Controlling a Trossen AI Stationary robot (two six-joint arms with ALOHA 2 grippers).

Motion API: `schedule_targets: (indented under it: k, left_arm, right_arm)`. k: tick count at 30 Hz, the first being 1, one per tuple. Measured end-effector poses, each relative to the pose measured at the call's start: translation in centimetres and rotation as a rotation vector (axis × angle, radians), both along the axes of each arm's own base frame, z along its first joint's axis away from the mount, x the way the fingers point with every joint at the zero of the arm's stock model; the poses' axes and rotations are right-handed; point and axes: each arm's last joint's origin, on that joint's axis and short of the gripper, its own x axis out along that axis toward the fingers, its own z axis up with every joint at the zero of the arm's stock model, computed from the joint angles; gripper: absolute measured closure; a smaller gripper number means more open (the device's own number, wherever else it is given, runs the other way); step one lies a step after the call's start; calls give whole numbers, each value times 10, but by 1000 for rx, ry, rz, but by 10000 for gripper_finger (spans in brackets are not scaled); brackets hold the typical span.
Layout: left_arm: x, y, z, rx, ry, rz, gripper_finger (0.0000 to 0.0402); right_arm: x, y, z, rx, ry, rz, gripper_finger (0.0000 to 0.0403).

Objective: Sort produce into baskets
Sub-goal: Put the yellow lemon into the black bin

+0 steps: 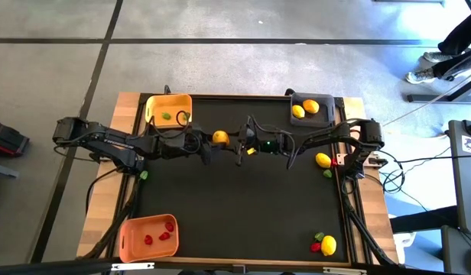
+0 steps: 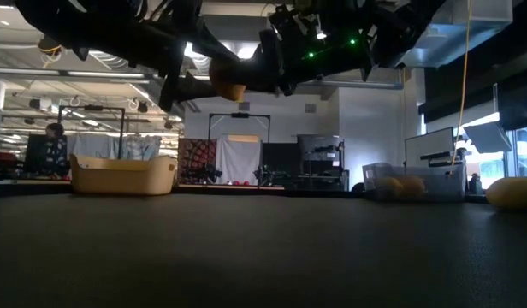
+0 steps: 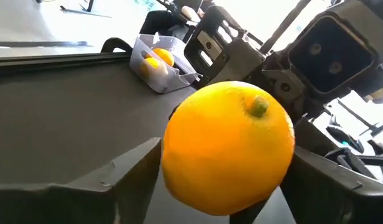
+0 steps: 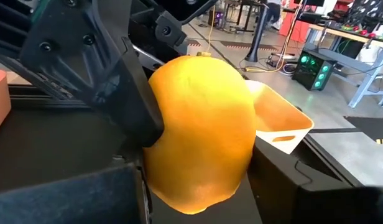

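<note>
An orange hangs in the air over the far middle of the black mat, between both grippers. My left gripper (image 1: 210, 143) reaches in from the table's left and is shut on it. My right gripper (image 1: 234, 147) reaches in from the right, and its fingers close on the same orange (image 4: 198, 130). The yellow basket (image 1: 169, 109) at the far left holds green pieces. The dark grey basket (image 1: 312, 108) at the far right holds a lemon and an orange. The orange basket (image 1: 147, 236) at the near left holds red pieces. My left gripper pinches the orange's two opposite sides (image 3: 170, 168) between its fingers, which come in level from the table's left. The orange is lifted clear of the mat, its stem end (image 3: 258, 107) turned toward my left wrist camera. My right gripper has its fingers (image 4: 117, 186) against the orange's two sides (image 4: 155, 180), coming in level from the table's right, opposite the left fingers (image 4: 126, 93).
A loose lemon (image 1: 323, 160) and a small red and green piece (image 1: 327, 173) lie at the mat's right edge. Another lemon (image 1: 328, 244) with red and green pieces lies at the near right corner. A green piece (image 1: 144, 175) lies at the left edge. People stand beyond the table.
</note>
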Motion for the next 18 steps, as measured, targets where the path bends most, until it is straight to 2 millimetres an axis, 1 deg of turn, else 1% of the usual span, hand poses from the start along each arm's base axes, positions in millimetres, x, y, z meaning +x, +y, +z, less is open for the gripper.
schedule_targets:
  k: [3,6,12,18]
  left_arm:
    - [0,1,0,15,10,0,81]
    - [-1,1,1,51,21,-4,71]
    - [-7,4,6,67,34,4,74]
    - [-13,6,1,57,119,17,75]
  right_arm:
    - [0,0,0,0,1,1,248]
    - [-1,0,-1,3,32,2,248]
    - [-10,0,7,0,96,-30,249]
    - [-23,-1,18,-36,174,-97,249]
